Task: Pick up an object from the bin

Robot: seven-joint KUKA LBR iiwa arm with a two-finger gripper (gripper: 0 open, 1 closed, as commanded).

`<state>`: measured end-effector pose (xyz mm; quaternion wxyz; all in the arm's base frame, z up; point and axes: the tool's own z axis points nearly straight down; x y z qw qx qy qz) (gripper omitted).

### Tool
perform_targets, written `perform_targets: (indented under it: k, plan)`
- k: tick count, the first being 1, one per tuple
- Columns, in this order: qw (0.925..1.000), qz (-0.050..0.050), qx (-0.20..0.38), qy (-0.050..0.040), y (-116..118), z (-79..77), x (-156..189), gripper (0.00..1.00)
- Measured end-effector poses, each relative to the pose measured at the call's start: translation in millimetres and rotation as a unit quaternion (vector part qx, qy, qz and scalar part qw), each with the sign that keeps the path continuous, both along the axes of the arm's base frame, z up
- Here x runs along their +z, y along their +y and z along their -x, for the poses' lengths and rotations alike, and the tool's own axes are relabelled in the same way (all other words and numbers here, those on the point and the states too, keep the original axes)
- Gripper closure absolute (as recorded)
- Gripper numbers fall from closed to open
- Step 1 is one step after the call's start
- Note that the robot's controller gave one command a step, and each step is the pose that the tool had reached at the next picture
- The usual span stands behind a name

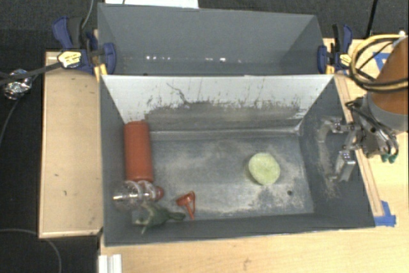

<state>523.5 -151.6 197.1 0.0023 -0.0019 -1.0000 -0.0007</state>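
My gripper (342, 151) hangs over the sloping right wall of the bin, with nothing seen in it. The nearest loose thing is a pale green, round, flattish lump (264, 169) on the bin floor, well to the gripper's left and apart from it.
Along the left wall lies a red-brown cylinder (138, 151). Below it in the front left corner sit a clear, shiny bottle-like thing (135, 194), a small red cone-shaped piece (186, 202) and a dark green thing (153, 218). The arm comes in from the right.
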Motion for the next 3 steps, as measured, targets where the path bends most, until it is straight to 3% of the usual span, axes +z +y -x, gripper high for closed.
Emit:
perform_targets:
  k: [1,2,3]
  plan:
    - [1.0000,0.001,0.002,-0.0041,1,-1.7,5,0.00]
    - [0.9999,0.001,-0.016,-0.0059,0,-1.8,-50,0.00]
    - [0.9965,0.001,-0.083,-0.0048,4,8.2,-99,0.00]
